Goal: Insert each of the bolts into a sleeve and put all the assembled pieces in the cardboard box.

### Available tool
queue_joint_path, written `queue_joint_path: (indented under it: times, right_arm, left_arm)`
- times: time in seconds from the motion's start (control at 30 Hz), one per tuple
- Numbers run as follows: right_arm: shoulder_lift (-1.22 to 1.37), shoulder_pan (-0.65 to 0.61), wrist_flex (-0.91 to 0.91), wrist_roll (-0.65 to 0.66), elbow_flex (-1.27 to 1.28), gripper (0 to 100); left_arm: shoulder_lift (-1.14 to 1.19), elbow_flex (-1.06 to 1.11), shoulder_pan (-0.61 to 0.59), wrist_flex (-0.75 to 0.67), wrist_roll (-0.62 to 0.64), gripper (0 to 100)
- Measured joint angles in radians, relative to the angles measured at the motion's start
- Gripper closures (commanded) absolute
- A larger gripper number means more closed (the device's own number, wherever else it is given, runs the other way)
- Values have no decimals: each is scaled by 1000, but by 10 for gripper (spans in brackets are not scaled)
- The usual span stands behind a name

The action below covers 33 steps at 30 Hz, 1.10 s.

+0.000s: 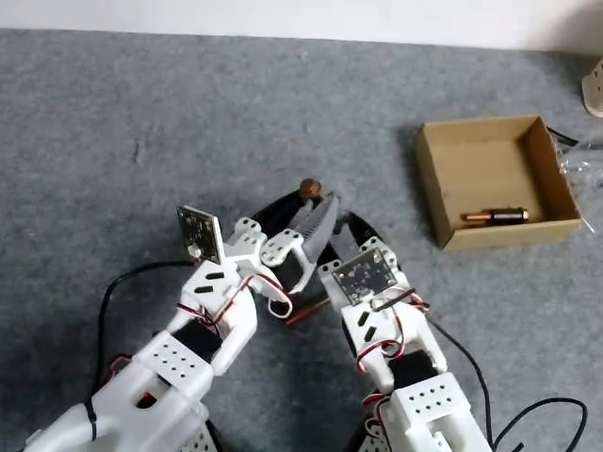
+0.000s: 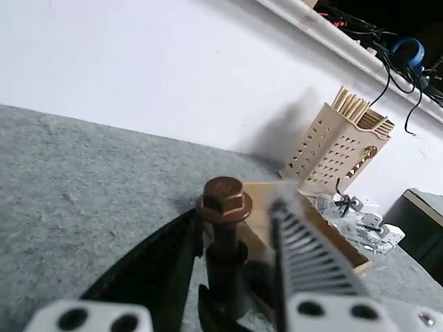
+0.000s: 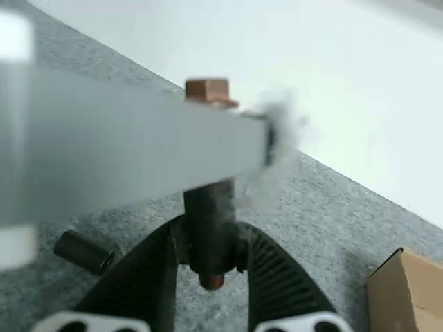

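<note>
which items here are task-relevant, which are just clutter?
Job: copper-headed hex bolt; black cylindrical sleeve around it; loose black sleeve on carpet; brown cardboard box; assembled piece inside.
Clutter: beige perforated holder; small white plastic parts.

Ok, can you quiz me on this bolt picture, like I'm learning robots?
1. True or false: the held bolt points head-down.
2. The right tool is shut on: A the sleeve, B the box, C nothing?
3. How many finished pieces lie in the cardboard box?
Key: 1 false; 2 A; 3 one.
</note>
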Motion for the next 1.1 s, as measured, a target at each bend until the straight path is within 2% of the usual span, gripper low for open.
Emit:
queue_joint_path:
  times: [0.17,0.27,0.5,0.57,0.63,0.7,0.77,0.93,1.1]
  right_arm:
    - [2,3,2,0,0,994]
    - [0,28,0,0,0,994]
    - [2,43,0,0,0,994]
    - [2,44,0,0,0,994]
    - [2,43,0,0,0,994]
    - [2,51,0,0,0,994]
    - [2,64,0,0,0,994]
    - [2,91,0,0,0,994]
    - [2,92,0,0,0,994]
  left_arm:
    - [-2,0,-9,23,-3,905]
    - [-2,-2,-77,23,0,932]
    - [-2,-34,-284,28,216,937]
    - [-2,-34,-308,28,245,941]
    - [-2,-34,-313,28,247,992]
    - [-2,-34,-313,28,252,988]
    - [-2,-34,-313,28,249,995]
    - [-2,-34,-325,31,143,994]
    - [-2,-34,-324,141,14,994]
